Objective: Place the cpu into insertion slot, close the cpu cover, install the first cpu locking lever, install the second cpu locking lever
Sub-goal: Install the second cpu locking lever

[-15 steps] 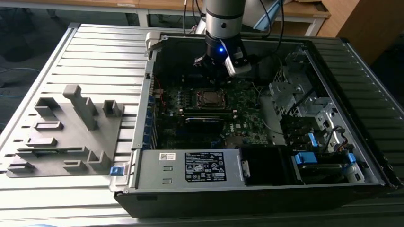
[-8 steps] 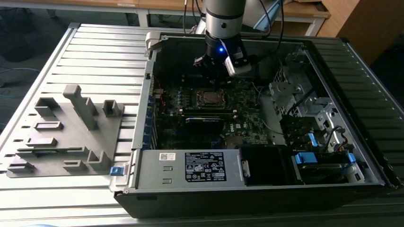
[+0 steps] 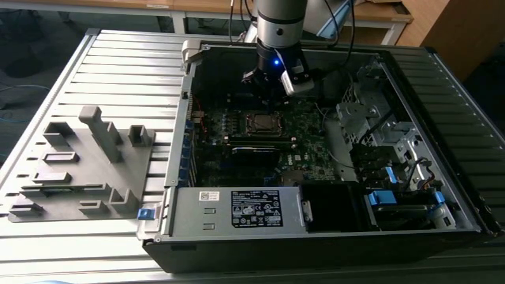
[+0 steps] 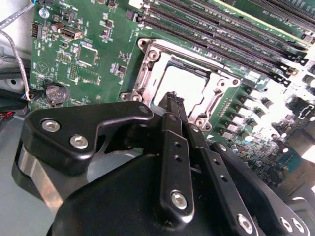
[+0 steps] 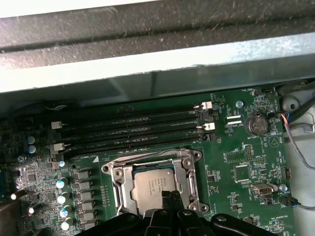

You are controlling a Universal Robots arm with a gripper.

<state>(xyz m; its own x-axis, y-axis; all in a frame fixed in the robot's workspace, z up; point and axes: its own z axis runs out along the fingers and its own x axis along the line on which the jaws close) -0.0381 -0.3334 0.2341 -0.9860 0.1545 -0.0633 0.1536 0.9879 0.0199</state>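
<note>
Fingers (image 4: pixel 174 147) of the tool (image 4: pixel 173 98) are pressed together and grip nothing; in the second wrist view their black, bolted links fill the lower half of the frame and the tips end just over the near edge of the socket. In the first wrist view the tool (image 5: pixel 170 195) rises from the bottom centre, its tip overlapping the chip's lower edge.

The cpu (image 5: pixel 153 187) already lies in the insertion slot (image 5: pixel 119 184), a dull silver-grey square at lower centre, and the cpu cover (image 5: pixel 183 168), a thin bright metal frame with a large window, appears to lie down around it. My judgement is that the levers are the step in hand. Doing it well likely means pushing with the closed tip on the thin wire lever only, low and steady, without scraping the chip's top or the green board.

Beyond the socket run long black memory slots (image 5: pixel 133 129) with white latches, and then the grey metal case wall (image 5: pixel 157 69).

In the exterior view the arm stands at upper centre over the open computer case (image 3: pixel 236 236), which rests on a ribbed grey desk (image 3: pixel 126 71); the socket (image 3: pixel 261 122) sits just below the tool (image 3: pixel 271 97).
</note>
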